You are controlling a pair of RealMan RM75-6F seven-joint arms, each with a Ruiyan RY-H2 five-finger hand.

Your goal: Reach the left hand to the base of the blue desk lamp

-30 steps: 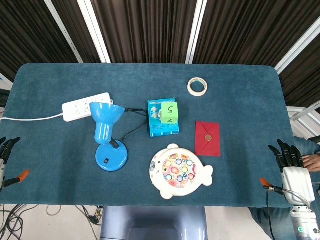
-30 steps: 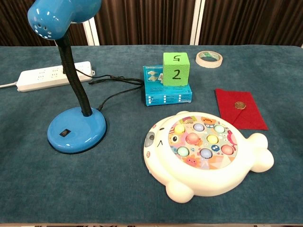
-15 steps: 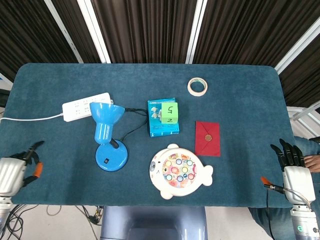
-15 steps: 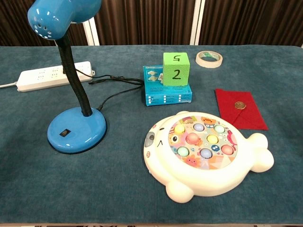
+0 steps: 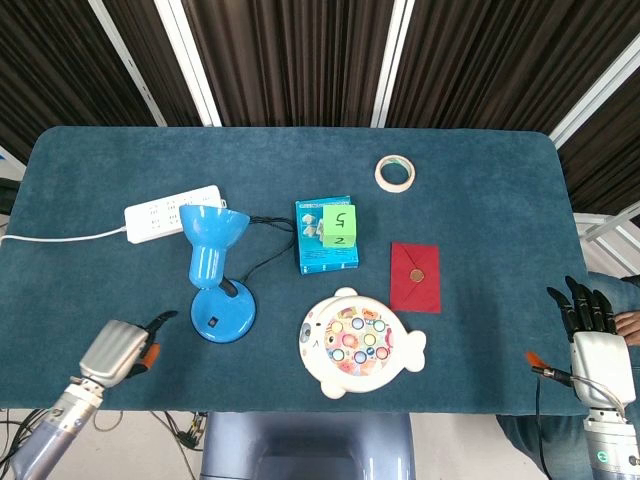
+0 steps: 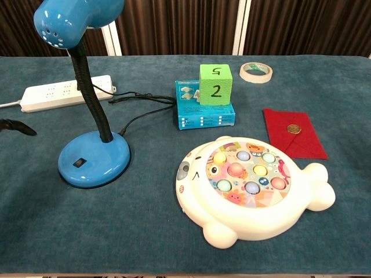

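The blue desk lamp stands left of centre, its round base (image 5: 223, 315) (image 6: 94, 158) flat on the cloth and its shade (image 5: 212, 228) bent over on a black neck. My left hand (image 5: 122, 347) hovers over the near left of the table, a short way left of the base and not touching it. Its dark fingers point toward the base and hold nothing; one fingertip (image 6: 16, 127) shows at the left edge of the chest view. My right hand (image 5: 590, 325) hangs over the table's right edge, fingers spread and empty.
A white power strip (image 5: 171, 212) lies behind the lamp, its black cord running to a blue box (image 5: 327, 238) with a green cube (image 5: 339, 227) on top. A white fish-shaped toy (image 5: 360, 343), a red envelope (image 5: 415, 276) and a tape roll (image 5: 395, 173) lie further right.
My left hand has come in from the table's left edge and moved right toward the lamp base. The right hand has barely moved.
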